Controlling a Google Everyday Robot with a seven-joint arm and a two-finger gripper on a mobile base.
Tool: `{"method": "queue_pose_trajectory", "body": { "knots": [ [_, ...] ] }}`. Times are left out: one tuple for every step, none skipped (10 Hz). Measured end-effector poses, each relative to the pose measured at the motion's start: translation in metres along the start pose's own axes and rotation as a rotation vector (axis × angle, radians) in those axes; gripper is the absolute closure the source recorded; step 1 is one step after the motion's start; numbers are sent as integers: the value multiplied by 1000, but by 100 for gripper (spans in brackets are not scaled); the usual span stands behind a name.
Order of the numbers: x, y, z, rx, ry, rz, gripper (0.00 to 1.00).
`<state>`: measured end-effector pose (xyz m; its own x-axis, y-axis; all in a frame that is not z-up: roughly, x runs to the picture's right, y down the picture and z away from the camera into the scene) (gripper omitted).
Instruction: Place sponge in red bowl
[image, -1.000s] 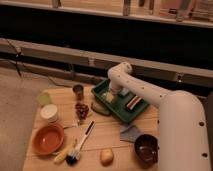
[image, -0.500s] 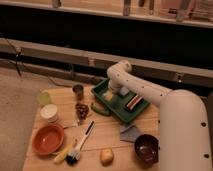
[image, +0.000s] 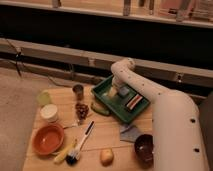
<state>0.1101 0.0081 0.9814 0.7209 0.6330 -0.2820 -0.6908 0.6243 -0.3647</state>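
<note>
Gripper held low over sponge in green tray; grasp state cannot be told; transfer to red bowl judged not yet begun

End effector: down inside the green rectangular plastic tray at the far edge of the wooden table.
Thick white arm: blocks the right edge.
Orange-red shallow bowl, near left corner: open from above.
Obstacles between tray and bowl: brown knobbly cluster, white round tub, black-handled brush.
Free strip: table centre, between the brush and the grey-blue cloth.
</note>
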Motion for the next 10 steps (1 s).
{"method": "queue_pose_trajectory", "body": {
  "knots": [
    [-1,-11,2,2,-1,13,20],
    [-3,-17,5,1,-1,20,20],
    [-7,-19,8,-3,-4,23,20],
    [-9,-19,12,-10,-3,25,20],
    [-9,-19,18,-22,0,30,20],
    [-5,-18,25,-36,7,40,20],
    [-1,-15,33,-50,15,50,20],
    [1,-13,37,-61,18,58,22],
    [4,-11,41,-71,22,67,29],
    [5,-11,42,-73,26,70,39]
  ]
}}
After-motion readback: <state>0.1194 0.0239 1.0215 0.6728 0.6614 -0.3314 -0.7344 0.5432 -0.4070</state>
